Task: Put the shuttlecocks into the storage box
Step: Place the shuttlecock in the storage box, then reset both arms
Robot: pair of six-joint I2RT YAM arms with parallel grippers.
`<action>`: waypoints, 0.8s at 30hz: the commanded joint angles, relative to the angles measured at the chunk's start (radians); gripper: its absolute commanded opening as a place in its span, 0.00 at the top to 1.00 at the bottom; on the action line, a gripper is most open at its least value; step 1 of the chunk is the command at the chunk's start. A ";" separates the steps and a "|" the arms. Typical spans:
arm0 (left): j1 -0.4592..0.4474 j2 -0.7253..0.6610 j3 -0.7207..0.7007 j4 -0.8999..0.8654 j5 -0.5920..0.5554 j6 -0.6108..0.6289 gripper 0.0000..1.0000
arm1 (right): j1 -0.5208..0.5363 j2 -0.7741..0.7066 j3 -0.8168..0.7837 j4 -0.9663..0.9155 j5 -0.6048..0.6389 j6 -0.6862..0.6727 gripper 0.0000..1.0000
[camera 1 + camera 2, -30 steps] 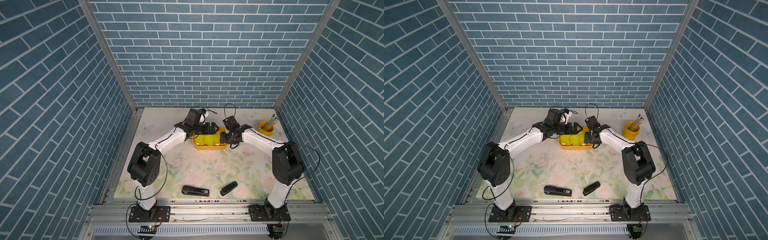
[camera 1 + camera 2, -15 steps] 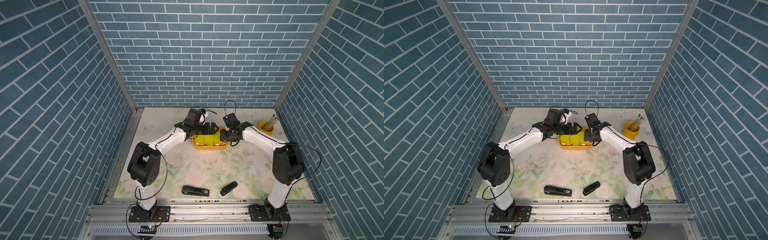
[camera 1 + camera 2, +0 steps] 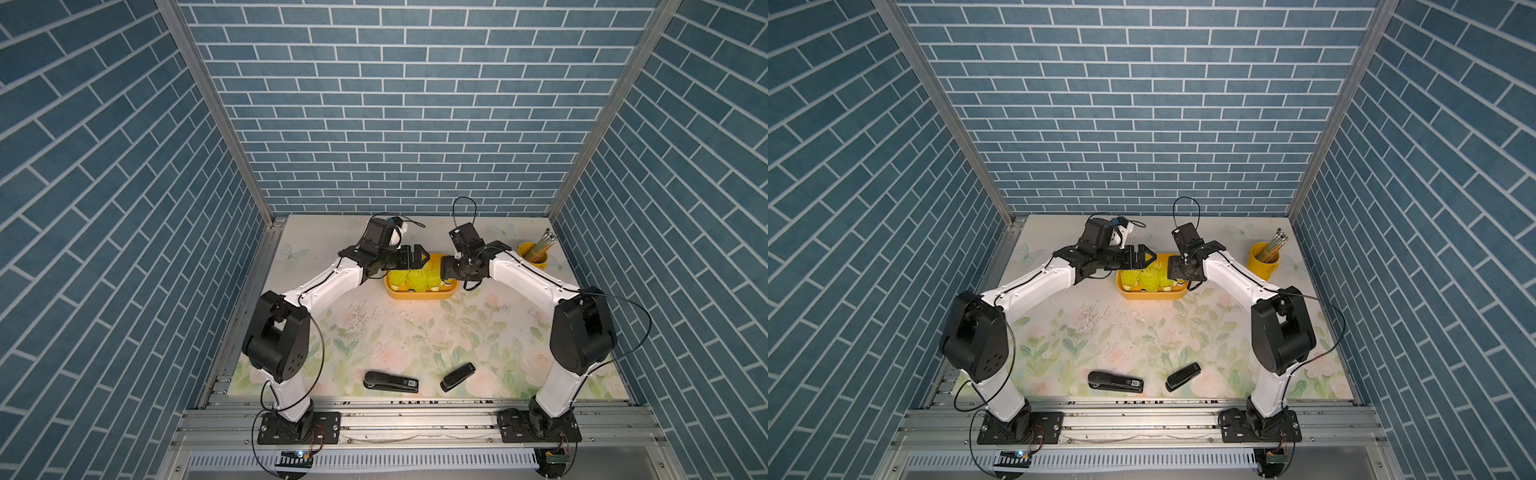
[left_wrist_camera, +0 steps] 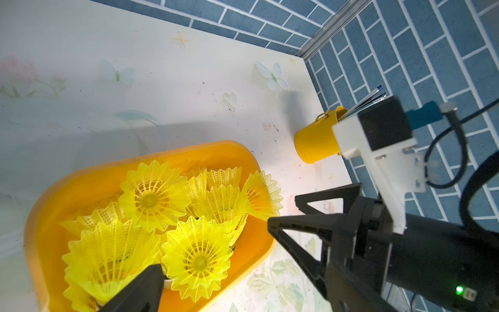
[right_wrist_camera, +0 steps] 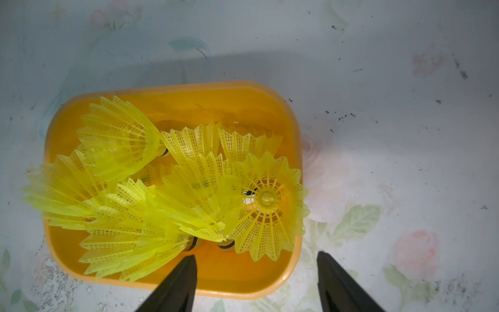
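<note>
The yellow-orange storage box [image 3: 415,296] [image 3: 1150,295] [image 4: 81,178] [image 5: 189,94] sits at the back middle of the table. Several neon yellow shuttlecocks [image 3: 415,280] [image 3: 1148,280] [image 4: 151,200] fill it, skirts up or leaning. My right gripper [image 3: 443,274] [image 3: 1170,272] [image 5: 256,266] [image 4: 283,210] hangs open over the box's right end, nothing between its fingers. One shuttlecock [image 5: 267,202] stands skirt-up in the box just past those fingertips. Above the box's back left hovers my left gripper [image 3: 419,258] [image 3: 1148,259] [image 4: 243,286], wide open and empty; only one of its fingers [image 4: 140,289] shows clearly.
A small yellow cup with pencils [image 3: 532,255] [image 3: 1262,259] [image 4: 316,143] stands at the back right near the wall. Two black staplers [image 3: 390,382] [image 3: 457,376] lie near the table's front edge. The two grippers are close together above the box.
My right gripper's jaws have spread wider over the box's right end. The left arm has drawn back a little to the left, still open.
</note>
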 commanded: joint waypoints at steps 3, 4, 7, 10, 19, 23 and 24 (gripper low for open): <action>0.036 -0.091 -0.081 0.002 -0.017 0.008 0.00 | -0.017 -0.093 0.015 -0.011 0.053 -0.028 0.16; 0.044 -0.116 -0.103 0.009 -0.022 0.007 0.00 | -0.022 -0.112 -0.002 0.002 0.061 -0.032 0.12; 0.083 -0.203 -0.185 0.035 -0.047 -0.001 0.00 | -0.039 -0.182 -0.070 0.061 0.085 -0.048 0.00; 0.149 -0.316 -0.301 0.087 -0.077 -0.012 0.00 | -0.063 -0.289 -0.188 0.163 0.125 -0.064 0.00; 0.319 -0.625 -0.579 0.125 -0.382 0.067 0.00 | -0.089 -0.593 -0.545 0.391 0.509 -0.025 0.00; 0.319 -0.748 -0.702 0.149 -0.802 -0.014 0.00 | -0.129 -0.679 -0.679 0.499 0.572 -0.056 0.00; 0.319 -0.782 -0.742 0.180 -0.878 -0.016 0.00 | -0.152 -0.697 -0.709 0.525 0.556 -0.065 0.00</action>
